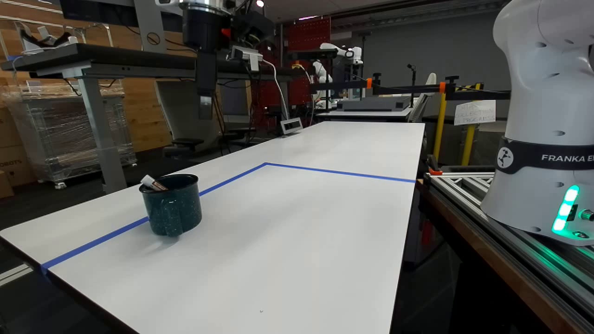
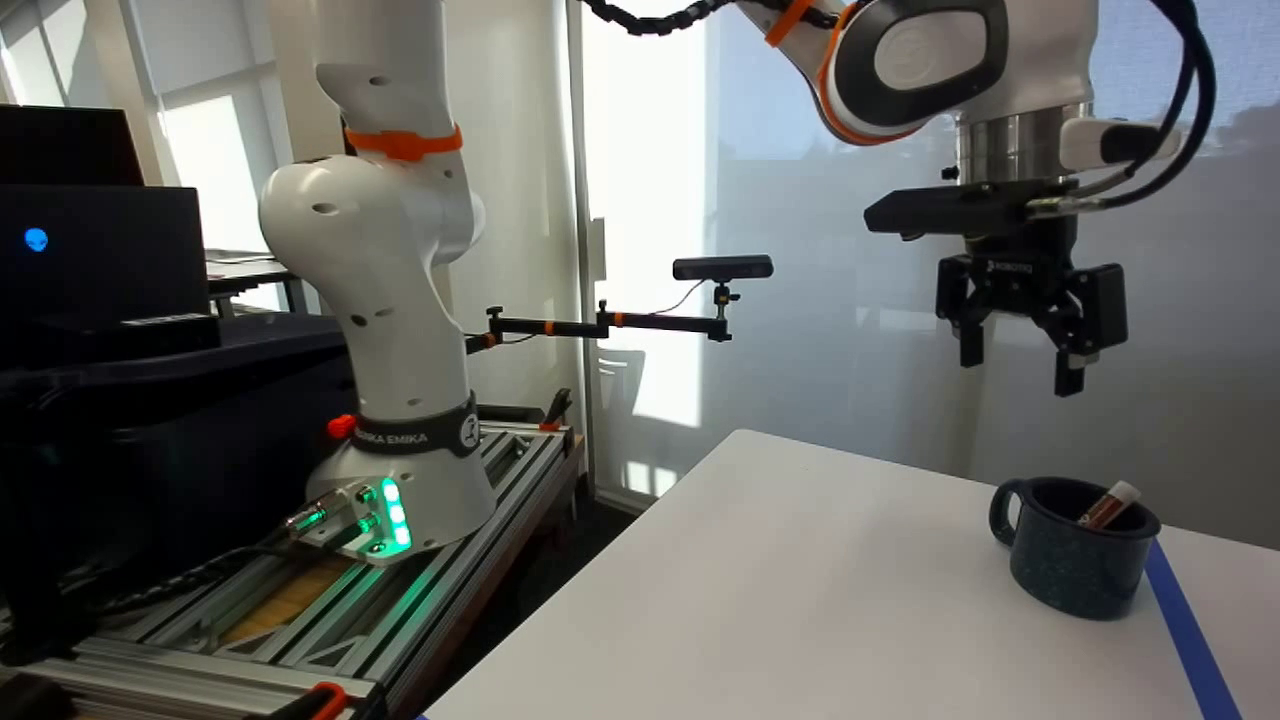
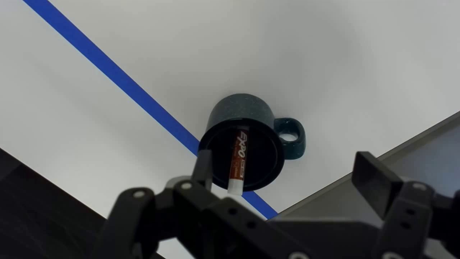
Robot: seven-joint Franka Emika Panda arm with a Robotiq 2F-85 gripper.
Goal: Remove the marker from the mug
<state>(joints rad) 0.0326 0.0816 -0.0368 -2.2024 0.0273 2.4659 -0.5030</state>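
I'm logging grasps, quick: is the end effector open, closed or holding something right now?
End effector: open, holding nothing; the marker is in the mug.

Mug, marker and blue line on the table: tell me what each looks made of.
The mug looks like glossy enamelled metal, judging by pale speckles and dark edging, though glazed ceramic is possible. The marker is likely smooth plastic, with a printed EXPO barrel. The blue line is apparently matte tape, flat and straight-edged.
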